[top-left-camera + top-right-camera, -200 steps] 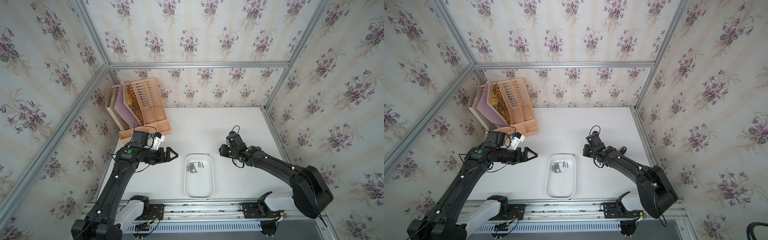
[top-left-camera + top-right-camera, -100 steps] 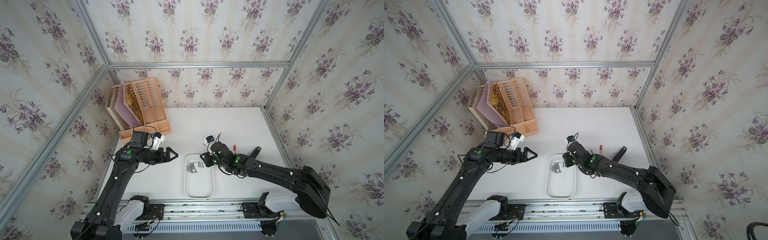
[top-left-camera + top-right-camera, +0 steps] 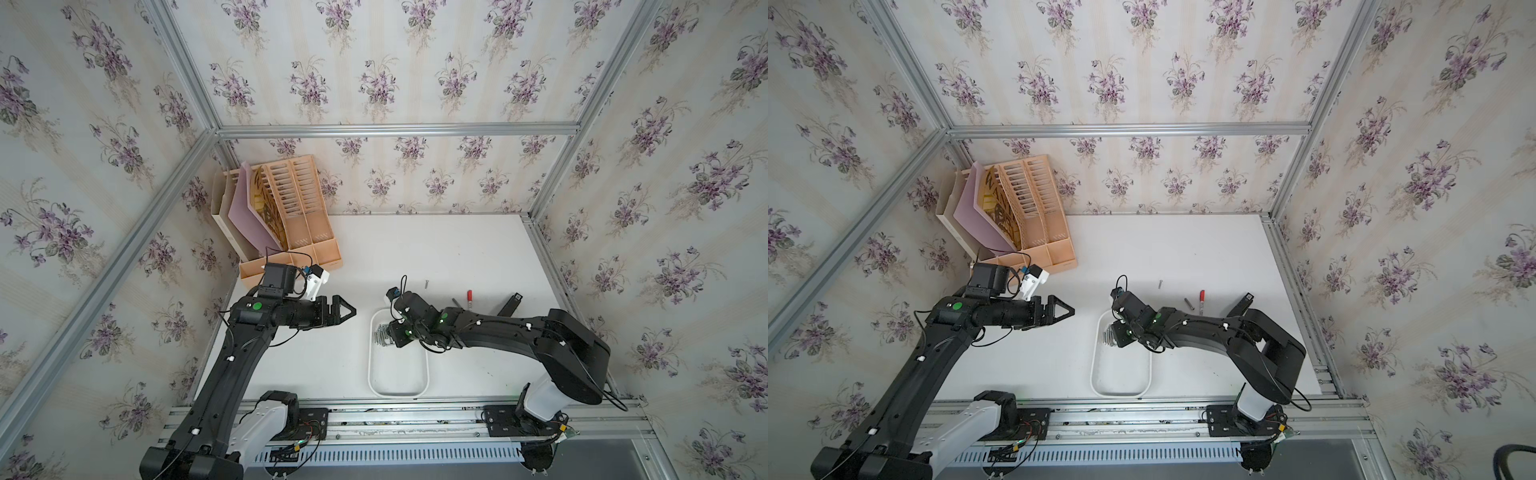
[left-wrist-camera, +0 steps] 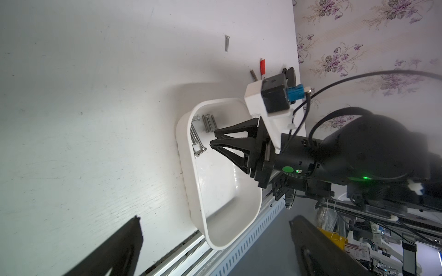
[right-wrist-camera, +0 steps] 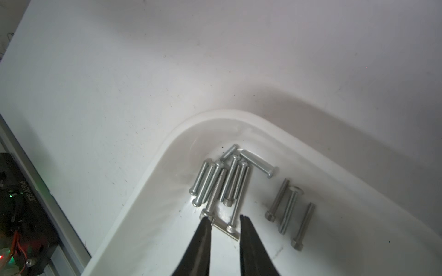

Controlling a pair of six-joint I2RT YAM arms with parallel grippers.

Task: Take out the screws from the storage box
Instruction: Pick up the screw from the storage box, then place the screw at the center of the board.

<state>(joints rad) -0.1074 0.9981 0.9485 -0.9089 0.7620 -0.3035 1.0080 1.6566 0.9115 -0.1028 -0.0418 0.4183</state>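
Right wrist view: the right claw (image 5: 224, 221) is seen inside a corner of the white box (image 5: 167, 148), its two black tips set a little apart just over the box floor. A short screw (image 5: 224, 230) lying crosswise is bracketed by the tips, with one end touching a fingertip (image 5: 203, 239). Whether it is actually pinched cannot be told. The screws (image 5: 222, 181) are heaped just beyond the tips. Most are laid roughly parallel, one is laid across the far end of the heap, and three more are spread apart to one side on the bare floor.

In both top views the box is found on the white table (image 3: 436, 249) near its front edge, between the two arms. The screws are gathered at the box's far end, under the right claw. One lone screw (image 3: 427, 284) is seen on the table beyond the box, apart from it. A red-capped pen (image 3: 469, 296) is laid further toward the right, partly hidden by the right arm. A peach organiser (image 3: 299, 216) is stood in the far left corner.

The left claw (image 3: 352, 309) is held above the table beside the box, pointed toward it and touching nothing. In the left wrist view its fingers (image 4: 119, 248) are shown spread wide, so it is open and empty.
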